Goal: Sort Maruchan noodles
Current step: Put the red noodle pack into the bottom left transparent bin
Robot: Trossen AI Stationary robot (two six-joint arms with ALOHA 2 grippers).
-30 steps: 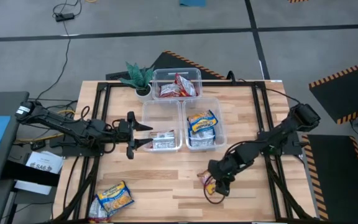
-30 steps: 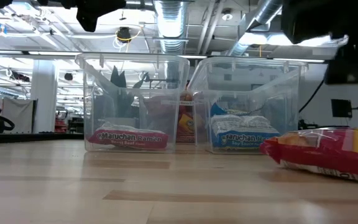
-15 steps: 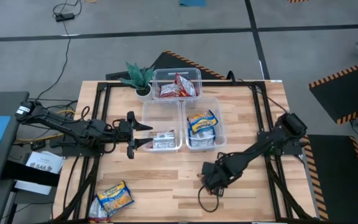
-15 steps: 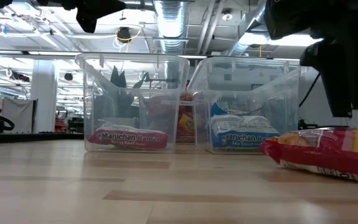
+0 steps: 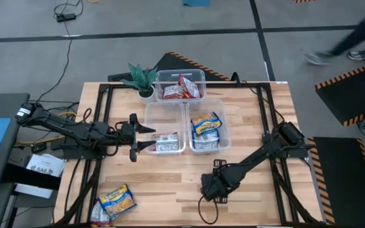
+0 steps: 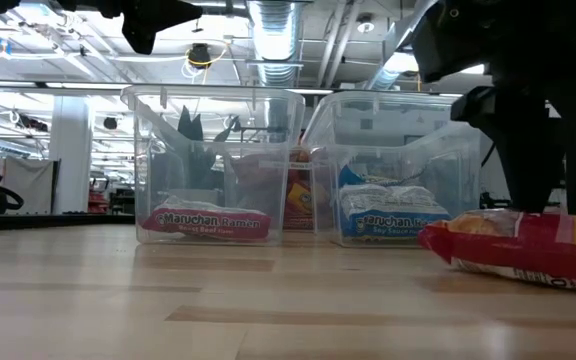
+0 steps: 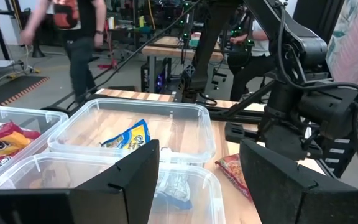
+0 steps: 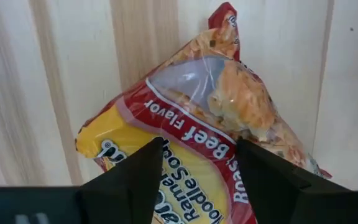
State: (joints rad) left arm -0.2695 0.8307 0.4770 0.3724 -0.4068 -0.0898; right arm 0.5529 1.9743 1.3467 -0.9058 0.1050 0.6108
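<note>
On the pale wooden desk [image 5: 170,183], three clear plastic bins [image 5: 163,126] sit toward the far edge holding sorted packets, and the left gripper [image 5: 149,138] waits over the left bin, jaws apart. Near the front edge, the right gripper [image 5: 209,189] hangs directly above a red-and-yellow crinkly ramen packet [image 8: 197,155], fingers about half open over it. Another yellow-and-blue packet [image 5: 117,201] lies at the front-left corner.
</note>
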